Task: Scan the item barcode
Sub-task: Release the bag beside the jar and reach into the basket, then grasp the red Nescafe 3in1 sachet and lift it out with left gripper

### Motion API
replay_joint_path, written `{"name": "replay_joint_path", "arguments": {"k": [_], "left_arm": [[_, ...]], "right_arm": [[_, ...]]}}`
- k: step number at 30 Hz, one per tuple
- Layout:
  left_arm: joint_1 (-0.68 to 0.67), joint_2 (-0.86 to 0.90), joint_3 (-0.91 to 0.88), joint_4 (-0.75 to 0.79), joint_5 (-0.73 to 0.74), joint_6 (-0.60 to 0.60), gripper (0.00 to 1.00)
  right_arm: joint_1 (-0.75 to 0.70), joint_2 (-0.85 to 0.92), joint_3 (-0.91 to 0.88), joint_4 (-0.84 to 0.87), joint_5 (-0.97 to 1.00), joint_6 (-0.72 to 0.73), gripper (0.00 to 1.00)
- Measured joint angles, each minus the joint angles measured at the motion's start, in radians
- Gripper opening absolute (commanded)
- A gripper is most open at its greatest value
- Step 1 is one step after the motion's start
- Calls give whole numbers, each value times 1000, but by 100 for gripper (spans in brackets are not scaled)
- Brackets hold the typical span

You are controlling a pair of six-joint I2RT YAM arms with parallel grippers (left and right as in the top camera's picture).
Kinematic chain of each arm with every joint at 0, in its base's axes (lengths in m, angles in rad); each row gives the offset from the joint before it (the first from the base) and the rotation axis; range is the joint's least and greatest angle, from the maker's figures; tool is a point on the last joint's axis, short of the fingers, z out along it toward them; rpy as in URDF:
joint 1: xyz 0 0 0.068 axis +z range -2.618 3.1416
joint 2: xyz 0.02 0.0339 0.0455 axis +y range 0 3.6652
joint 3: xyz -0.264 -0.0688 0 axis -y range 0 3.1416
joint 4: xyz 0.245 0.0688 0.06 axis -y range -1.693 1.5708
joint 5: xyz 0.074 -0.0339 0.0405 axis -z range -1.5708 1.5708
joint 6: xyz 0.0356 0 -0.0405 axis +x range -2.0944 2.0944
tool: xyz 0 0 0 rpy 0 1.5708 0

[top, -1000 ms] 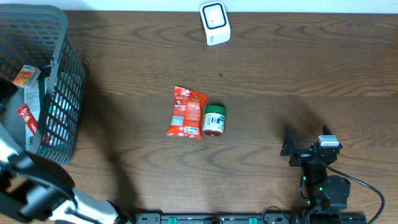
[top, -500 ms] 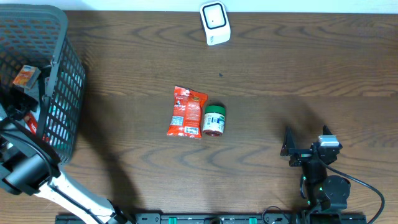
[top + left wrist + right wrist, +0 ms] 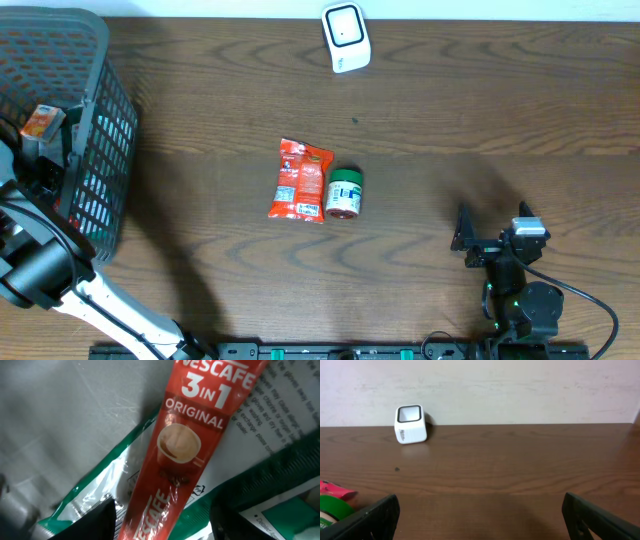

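In the left wrist view a red Nescafe 3-in-1 stick sachet (image 3: 187, 445) lies slanted on green and white packets (image 3: 90, 495) inside the basket. My left gripper (image 3: 165, 520) stands open astride the sachet's lower end, one black finger (image 3: 97, 522) on each side, with a gap showing at the right one. From overhead the left gripper (image 3: 45, 172) reaches down into the grey mesh basket (image 3: 100, 130). The white barcode scanner (image 3: 346, 37) stands at the table's far edge. My right gripper (image 3: 492, 228) rests open and empty at the front right.
A red snack pouch (image 3: 300, 180) and a green-lidded can (image 3: 344, 193) lie side by side mid-table. An orange packet (image 3: 40, 122) sits in the basket. The right wrist view shows the scanner (image 3: 410, 423) far off across bare wood.
My left arm has shifted further down into the basket over the packets and its jaws have narrowed. The right arm and the things on the table have not moved.
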State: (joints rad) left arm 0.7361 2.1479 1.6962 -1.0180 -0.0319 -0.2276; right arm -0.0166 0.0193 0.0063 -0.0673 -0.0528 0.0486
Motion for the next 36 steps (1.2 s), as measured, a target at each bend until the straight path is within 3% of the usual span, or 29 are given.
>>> {"name": "replay_joint_path", "arguments": {"k": [4, 9, 11, 14, 20, 27, 36], "left_arm": [[0, 0, -16, 25, 0, 0, 56], [-2, 0, -23, 40, 8, 4, 31], [-3, -1, -23, 42, 11, 5, 26], [-5, -3, -22, 38, 11, 1, 8], [-4, -70, -22, 18, 32, 4, 8], [-4, -355, -16, 41, 145, -1, 7], [-3, -639, -5, 11, 554, -8, 7]], "right_arm": [[0, 0, 0, 0, 0, 0, 99], [0, 0, 0, 0, 0, 0, 99], [0, 0, 0, 0, 0, 0, 99], [0, 0, 0, 0, 0, 0, 99], [0, 0, 0, 0, 0, 0, 99], [0, 0, 0, 0, 0, 0, 99], [0, 0, 0, 0, 0, 0, 99]]}}
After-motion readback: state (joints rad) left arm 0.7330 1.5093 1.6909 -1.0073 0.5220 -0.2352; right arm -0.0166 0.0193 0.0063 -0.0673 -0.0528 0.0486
